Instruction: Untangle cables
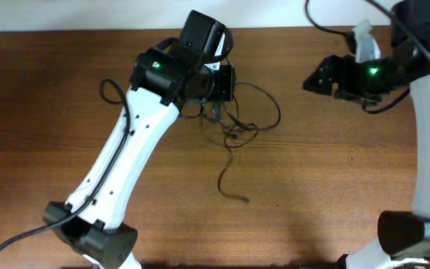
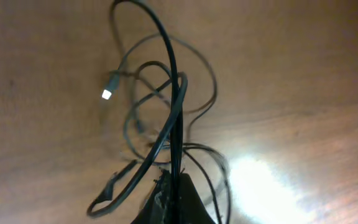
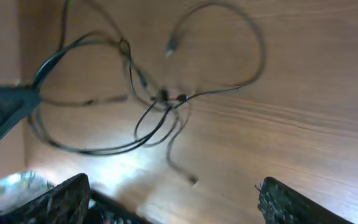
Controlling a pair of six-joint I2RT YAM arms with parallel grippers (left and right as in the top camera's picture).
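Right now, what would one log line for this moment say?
left gripper: shut on cables | right gripper: open, holding nothing | cables: one loose tangle hanging from left gripper, not yet separated

The overhead view looks down at a slant on the brown wooden table (image 1: 334, 164) from well above. Both wrist views face it closely, apparently at a slant, sharing the thin black tangled cables (image 2: 176, 99) with overhead.
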